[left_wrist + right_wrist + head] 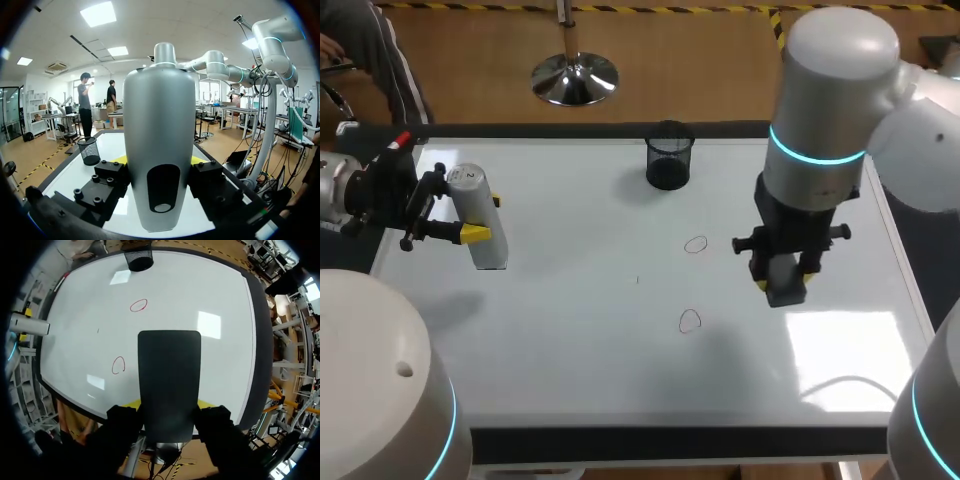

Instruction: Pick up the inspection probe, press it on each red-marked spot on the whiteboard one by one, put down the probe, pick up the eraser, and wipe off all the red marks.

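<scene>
My right gripper pinches the eraser from two sides, and the dark block points down at the whiteboard. As far as I can judge, it hangs above the board without touching it, beside the two red marks and not over them. The farther mark lies toward the mesh cup, and the nearer mark lies closer to the front edge of the board. Both are thin red loops and neither is wiped yet.

My left gripper is clamped on the inspection probe at the left side of the tabletop, well apart from the marks (so the probe is not put down, although the eraser is already in my other gripper).

The step in hand, I think, is the wiping. To do it well, I should first carry the eraser sideways until it is over one mark. Then I should lower it with its face flat, so that the whole face meets the board and not only an edge. A tilted eraser would probably leave part of the loop. I should press firmly and pass across the whole loop, going a little beyond its outline. When I go to the farther mark, I must stop before the mesh cup.
</scene>
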Motion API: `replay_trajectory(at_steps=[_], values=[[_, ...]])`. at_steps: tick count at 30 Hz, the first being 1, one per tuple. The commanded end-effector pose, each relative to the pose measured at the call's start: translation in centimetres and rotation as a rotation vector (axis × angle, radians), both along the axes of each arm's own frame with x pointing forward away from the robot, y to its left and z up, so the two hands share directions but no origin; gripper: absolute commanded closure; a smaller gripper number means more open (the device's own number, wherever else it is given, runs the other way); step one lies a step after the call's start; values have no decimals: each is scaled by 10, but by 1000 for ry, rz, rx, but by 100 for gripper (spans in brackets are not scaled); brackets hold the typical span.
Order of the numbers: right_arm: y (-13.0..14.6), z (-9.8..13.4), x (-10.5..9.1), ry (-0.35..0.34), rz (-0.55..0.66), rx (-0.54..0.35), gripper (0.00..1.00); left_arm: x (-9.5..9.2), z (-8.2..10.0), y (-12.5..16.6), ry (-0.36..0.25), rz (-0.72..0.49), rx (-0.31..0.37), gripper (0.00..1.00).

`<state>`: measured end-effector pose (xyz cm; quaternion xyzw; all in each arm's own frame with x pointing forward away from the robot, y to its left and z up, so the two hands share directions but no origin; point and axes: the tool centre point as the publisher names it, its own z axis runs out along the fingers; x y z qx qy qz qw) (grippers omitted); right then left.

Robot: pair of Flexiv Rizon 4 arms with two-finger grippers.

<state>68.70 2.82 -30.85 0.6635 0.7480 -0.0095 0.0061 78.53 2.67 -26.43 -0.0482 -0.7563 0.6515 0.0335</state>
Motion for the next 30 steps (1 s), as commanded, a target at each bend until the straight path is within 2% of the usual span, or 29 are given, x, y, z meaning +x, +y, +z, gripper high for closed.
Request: replay_trajectory(at_steps=[1,22,30], values=[[-18,-2,-8,-12,-5,46,100,0,1,0,-2,0,-1,100],[-79,-11,-19,13,-67,68,100,0,1,0,-2,0,-1,100],[-79,-11,-19,13,-67,68,100,0,1,0,-2,0,-1,100]])
